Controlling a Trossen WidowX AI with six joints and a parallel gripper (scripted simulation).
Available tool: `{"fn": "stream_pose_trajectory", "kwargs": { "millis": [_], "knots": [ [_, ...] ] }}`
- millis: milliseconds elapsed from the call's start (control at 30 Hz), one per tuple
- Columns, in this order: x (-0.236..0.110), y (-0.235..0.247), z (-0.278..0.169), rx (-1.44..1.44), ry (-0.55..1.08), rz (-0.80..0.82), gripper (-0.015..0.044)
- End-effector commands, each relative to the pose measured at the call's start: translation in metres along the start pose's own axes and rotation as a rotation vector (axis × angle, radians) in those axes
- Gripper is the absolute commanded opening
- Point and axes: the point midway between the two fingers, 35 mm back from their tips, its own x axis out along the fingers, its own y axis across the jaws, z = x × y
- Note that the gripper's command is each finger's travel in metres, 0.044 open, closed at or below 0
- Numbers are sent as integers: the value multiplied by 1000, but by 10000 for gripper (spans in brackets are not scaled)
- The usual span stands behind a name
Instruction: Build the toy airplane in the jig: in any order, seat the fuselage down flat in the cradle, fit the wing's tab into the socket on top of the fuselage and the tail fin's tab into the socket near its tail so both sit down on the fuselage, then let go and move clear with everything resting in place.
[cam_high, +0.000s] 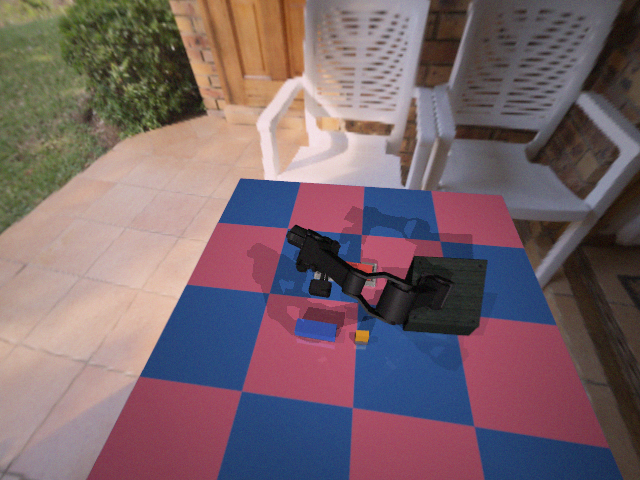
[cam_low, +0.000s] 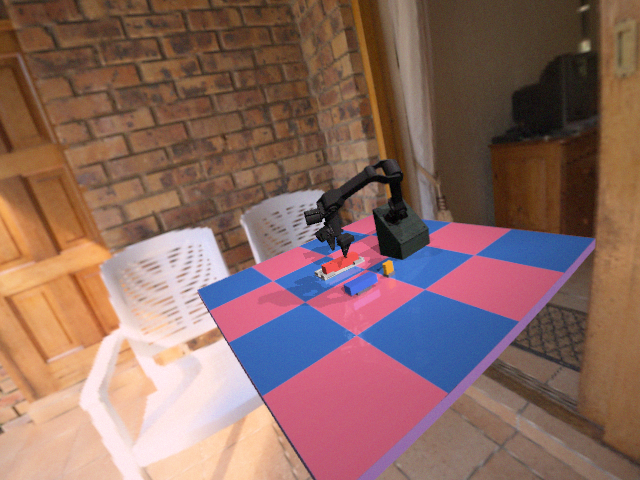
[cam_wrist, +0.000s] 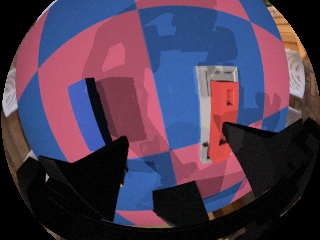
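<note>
The black parallel-jaw end effector (cam_low: 337, 238) hangs above the red-and-blue checkered counter (cam_low: 439, 330) with its jaws spread wide and nothing between them. The red block-shaped fuselage (cam_low: 340, 264) lies down in the pale grey cradle jig (cam_low: 325, 274), its two sockets showing as darker recesses in the wrist view, so by the look of it that part of the job is done.

Two parts remain loose on the counter: the flat blue rectangular wing (cam_high: 315, 330) and the small orange tail fin (cam_high: 361, 336), just beside each other and set apart from the jig on the side toward the top camera. What the coming move most likely turns on is where the wing lies from the open fingers. In the wrist view the fuselage (cam_wrist: 222, 123) sits toward the right-hand fingertip (cam_wrist: 250, 143), while the wing (cam_wrist: 79, 114) shows as a blue strip well over at the left edge, beyond the left fingertip (its blue face and a dark side in view, its tab not visible). Its long axis appears to run roughly parallel to the fuselage's there. The end effector would therefore have to shift sideways, away from the jig, and close across the wing's short width.
</note>
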Motion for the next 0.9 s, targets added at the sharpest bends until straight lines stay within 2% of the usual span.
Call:
{"fn": "stream_pose_trajectory", "kwargs": {
  "millis": [0, 167, 367, 500, 867],
  "knots": [
    [-3, 51, 11, 0, -26, 19, 440],
    [-2, 131, 9, -24, -26, 88, 440],
    [-2, 134, 8, -25, -25, 91, 440],
    [30, 137, 9, -26, -25, 92, 440],
    [51, 139, 9, -26, -25, 93, 440]
  ]
}}
